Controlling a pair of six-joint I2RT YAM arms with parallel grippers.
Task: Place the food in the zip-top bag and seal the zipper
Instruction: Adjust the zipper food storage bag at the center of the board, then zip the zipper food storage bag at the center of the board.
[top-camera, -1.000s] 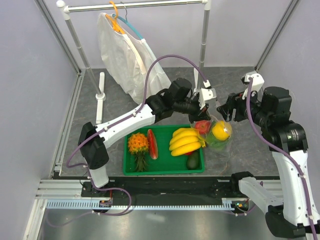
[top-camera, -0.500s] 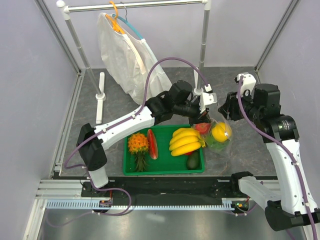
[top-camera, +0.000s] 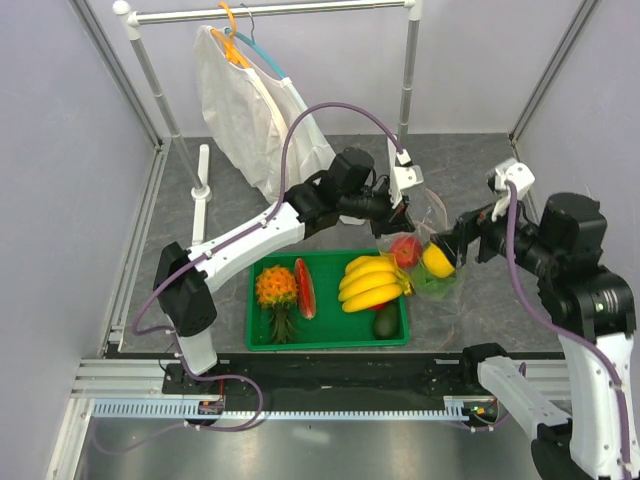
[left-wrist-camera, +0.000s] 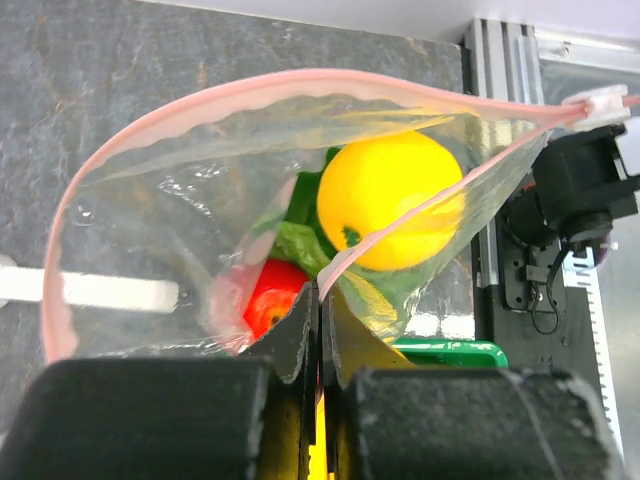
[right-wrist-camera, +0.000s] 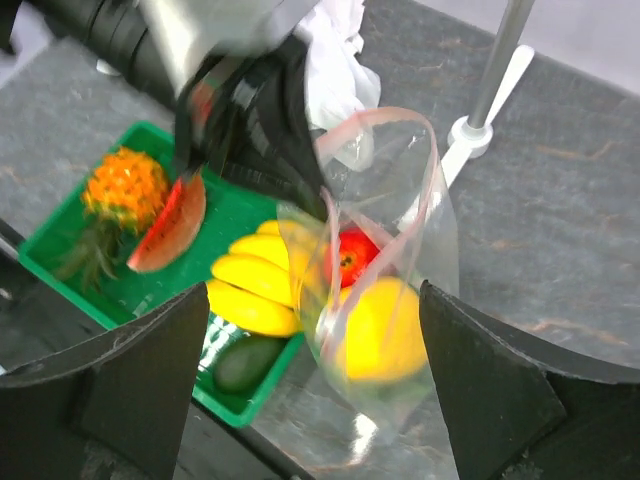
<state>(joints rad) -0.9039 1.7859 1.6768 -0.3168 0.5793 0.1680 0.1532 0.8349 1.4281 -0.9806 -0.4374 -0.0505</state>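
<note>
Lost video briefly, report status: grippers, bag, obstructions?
Left gripper shut on zip-top bag rim. Right gripper open, empty. Yellow fruit, tomato, lettuce inside; zipper unsealed. Mouth unobstructed.

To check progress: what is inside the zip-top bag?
The zip-top bag holds a yellow fruit, a red tomato and green lettuce, mostly covered by them. Its bottom is hidden.

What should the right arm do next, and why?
Probably move in and pinch the zipper's free side so sealing can start. The yellow fruit, tomato and lettuce are already inside the bag, which gapes wide. The left fingers are shut on its rim, and the right fingers stand open facing it.
</note>
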